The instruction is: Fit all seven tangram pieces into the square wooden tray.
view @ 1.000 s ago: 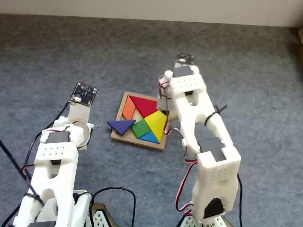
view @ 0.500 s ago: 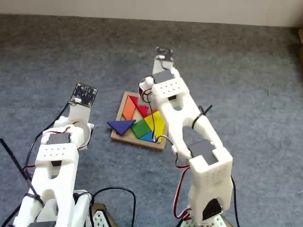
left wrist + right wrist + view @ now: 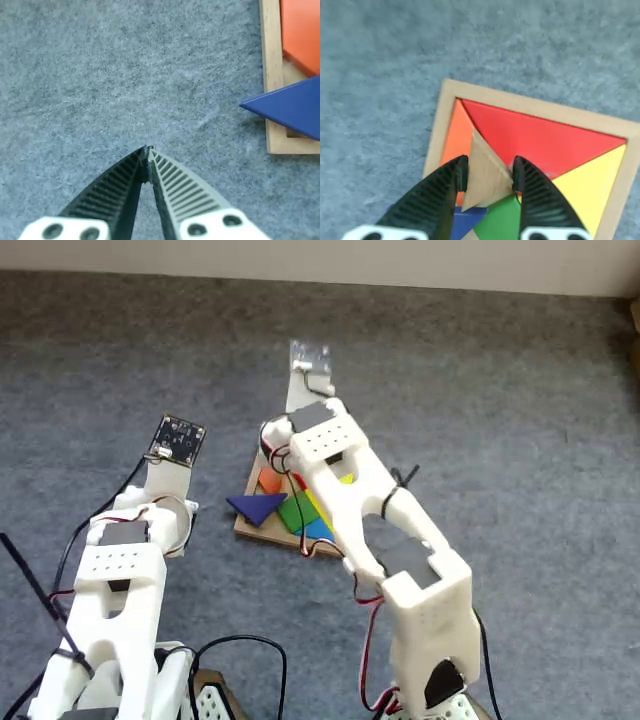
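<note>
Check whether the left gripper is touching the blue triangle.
Apart. The left wrist view shows a stretch of bare carpet between the left gripper, its jaws shut, and the tip of the blue triangle.

The left hand [image 3: 148, 150] hangs closed over carpet [image 3: 100, 75] near the tray [image 3: 270, 75], whose rim a blue triangle [image 3: 295, 107] overhangs.

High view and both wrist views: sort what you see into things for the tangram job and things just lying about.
For the job: square wooden tray; red triangle, yellow triangle, orange piece and green piece in it; blue triangle overhanging its rim; right gripper, holding a bare-wood triangle above the tray; left gripper, shut, beside the tray.

Just there: grey carpet; pale wall behind it.
</note>
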Available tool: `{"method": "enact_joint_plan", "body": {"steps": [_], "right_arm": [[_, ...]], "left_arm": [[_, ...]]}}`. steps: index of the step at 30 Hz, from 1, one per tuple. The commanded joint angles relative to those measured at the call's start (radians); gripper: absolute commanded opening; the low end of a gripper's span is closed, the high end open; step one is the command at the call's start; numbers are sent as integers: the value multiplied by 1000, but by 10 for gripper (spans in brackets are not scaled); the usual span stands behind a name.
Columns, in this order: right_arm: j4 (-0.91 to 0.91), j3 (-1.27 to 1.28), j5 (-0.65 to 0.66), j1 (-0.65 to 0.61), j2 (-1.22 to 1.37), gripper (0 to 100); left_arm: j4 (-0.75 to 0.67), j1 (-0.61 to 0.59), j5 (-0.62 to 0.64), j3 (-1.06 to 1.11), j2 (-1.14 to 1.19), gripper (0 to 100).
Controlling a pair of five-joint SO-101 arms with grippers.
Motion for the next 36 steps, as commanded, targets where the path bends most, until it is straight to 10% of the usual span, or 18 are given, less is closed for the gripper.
{"method": "enact_joint_plan", "body": {"steps": [1, 20, 28, 36], "right_arm": [[21, -25, -38, -12, -5, 117], [217, -97, -35, -15, -68, 228], [179, -88, 26, -25, -189, 5], [51, 16, 51, -96, -110, 5]], "left_arm": [[-17, -8, 11, -4, -21, 17], [-17, -8, 11, -4, -21, 17], [-17, -94, 12, -27, -28, 17], [-18, -139, 89, -39, -28, 17]]}}
